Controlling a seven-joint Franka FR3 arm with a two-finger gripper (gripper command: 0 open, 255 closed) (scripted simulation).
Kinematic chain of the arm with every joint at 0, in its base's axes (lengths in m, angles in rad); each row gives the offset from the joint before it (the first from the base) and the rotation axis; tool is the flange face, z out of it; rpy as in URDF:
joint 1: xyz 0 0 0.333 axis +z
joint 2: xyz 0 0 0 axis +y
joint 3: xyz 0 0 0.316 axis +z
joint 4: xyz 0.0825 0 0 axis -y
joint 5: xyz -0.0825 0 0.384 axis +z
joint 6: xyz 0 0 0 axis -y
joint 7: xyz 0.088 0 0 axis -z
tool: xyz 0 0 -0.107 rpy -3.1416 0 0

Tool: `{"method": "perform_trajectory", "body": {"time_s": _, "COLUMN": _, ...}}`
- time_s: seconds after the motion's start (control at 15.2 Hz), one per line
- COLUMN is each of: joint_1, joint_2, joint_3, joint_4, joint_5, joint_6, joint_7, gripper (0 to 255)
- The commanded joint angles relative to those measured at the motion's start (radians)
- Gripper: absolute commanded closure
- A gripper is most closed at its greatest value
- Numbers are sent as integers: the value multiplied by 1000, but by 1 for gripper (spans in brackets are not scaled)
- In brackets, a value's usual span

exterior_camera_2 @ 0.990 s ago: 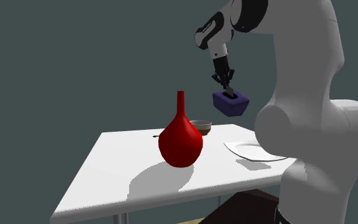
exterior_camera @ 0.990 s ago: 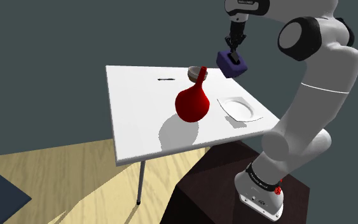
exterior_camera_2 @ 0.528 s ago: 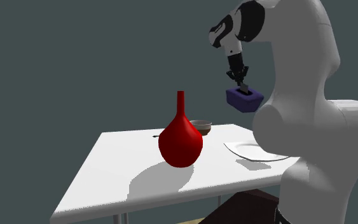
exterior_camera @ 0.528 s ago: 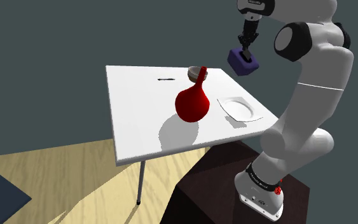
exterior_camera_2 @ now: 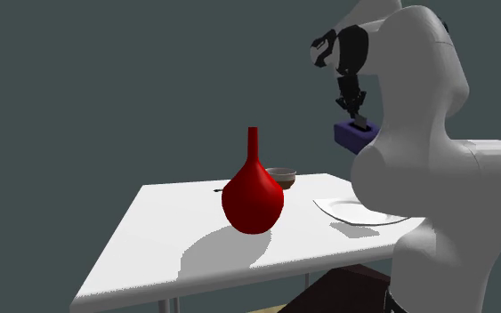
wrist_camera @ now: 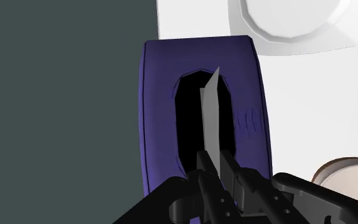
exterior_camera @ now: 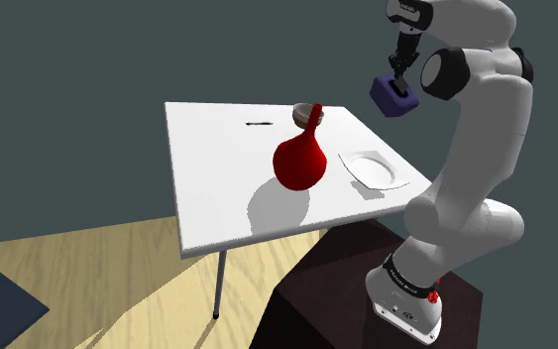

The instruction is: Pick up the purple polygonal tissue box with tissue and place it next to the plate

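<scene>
The purple blocky tissue box (exterior_camera: 393,97) hangs high in the air, over the edge of the white table (exterior_camera: 217,188). The black gripper (wrist_camera: 219,168) is pinched tight on the thin grey tissue (wrist_camera: 210,114) that pokes out of the box's hole, not on the box itself. The square white plate (exterior_camera: 374,170) sits lower down on the table. I think the tissue could slip out or rip. Then the box would drop, maybe past the table's edge.

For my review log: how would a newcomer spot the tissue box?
Find the white square table. Above its edge near the white square plate, the black hand holds a purple tissue box with a grey sheet. Unlike its neighbours, it hangs in the air.
</scene>
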Motion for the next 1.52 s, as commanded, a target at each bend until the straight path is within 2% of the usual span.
{"method": "perform_trajectory", "body": {"time_s": 0.0, "joint_1": 0, "joint_2": -11, "joint_3": 0, "joint_4": -37, "joint_5": -2, "joint_6": 30, "joint_7": 4, "gripper": 255}}
{"method": "perform_trajectory", "body": {"time_s": 0.66, "joint_1": 10, "joint_2": -60, "joint_3": 1, "joint_4": -249, "joint_5": -14, "joint_6": 189, "joint_7": 40, "gripper": 255}}
{"method": "perform_trajectory", "body": {"time_s": 1.45, "joint_1": 13, "joint_2": -67, "joint_3": 1, "joint_4": -419, "joint_5": -25, "joint_6": 348, "joint_7": 76, "gripper": 255}}
